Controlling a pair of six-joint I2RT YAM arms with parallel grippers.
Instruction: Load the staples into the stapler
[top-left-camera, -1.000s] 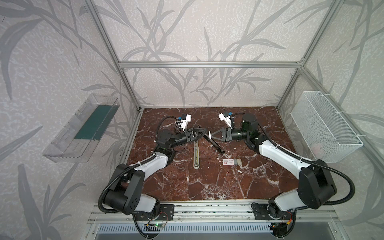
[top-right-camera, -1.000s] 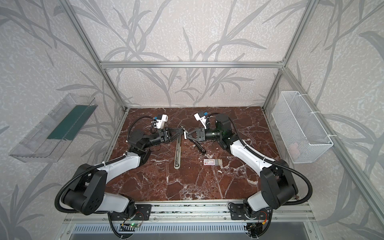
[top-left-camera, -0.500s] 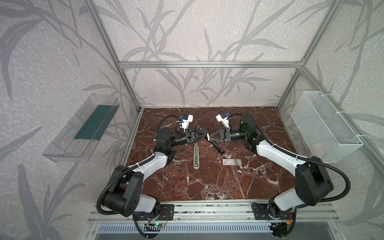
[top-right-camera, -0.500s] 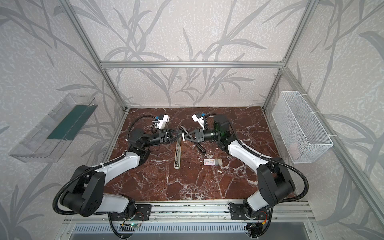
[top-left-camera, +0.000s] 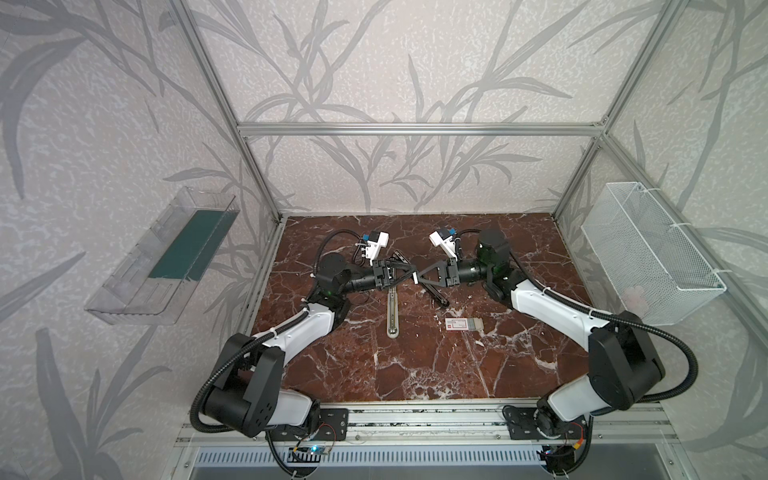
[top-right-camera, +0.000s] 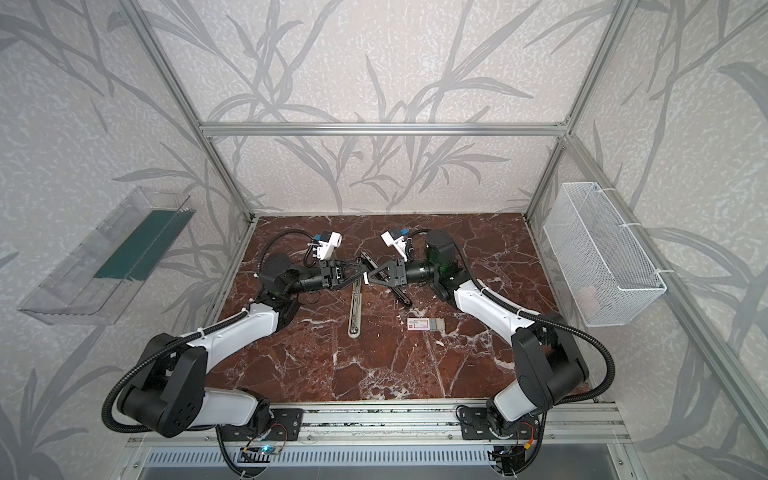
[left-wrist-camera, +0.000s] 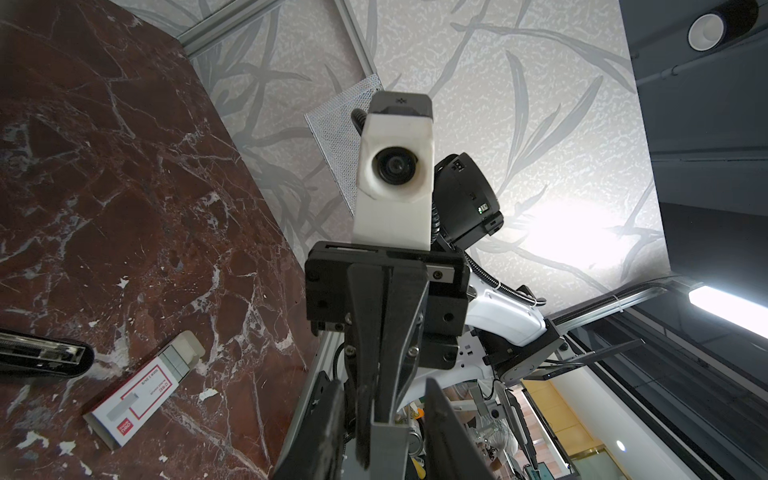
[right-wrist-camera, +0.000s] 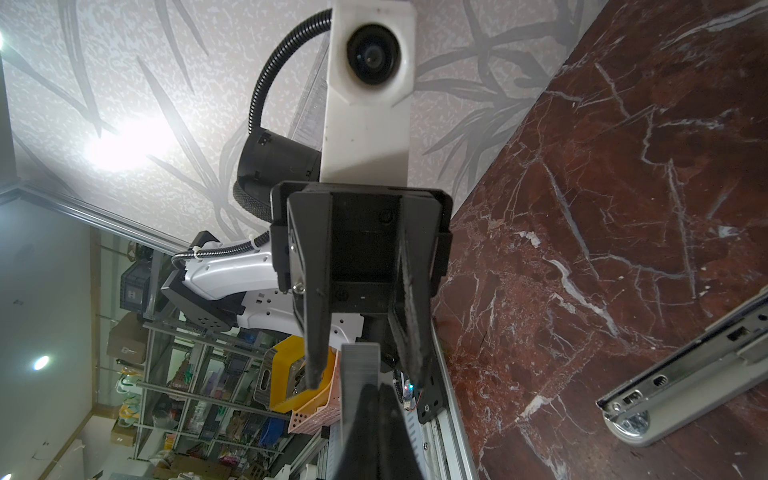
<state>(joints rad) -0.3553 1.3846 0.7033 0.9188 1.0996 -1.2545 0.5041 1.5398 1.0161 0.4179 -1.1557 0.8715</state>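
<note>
Above the table (top-left-camera: 415, 365), the right gripper (left-wrist-camera: 384, 411) pinches the staples (right-wrist-camera: 359, 370) while the left gripper (right-wrist-camera: 365, 379) holds its fingers (right-wrist-camera: 316, 332) apart around them

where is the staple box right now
In both top views the staple box lies flat on the marble table, slightly right of centre, just right of the near end of the silver rail.

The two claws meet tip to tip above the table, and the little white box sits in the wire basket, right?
Not quite: the staple box lies on the marble table, not in the wire basket, as both top views show. The left gripper and right gripper do meet above the table.
</note>
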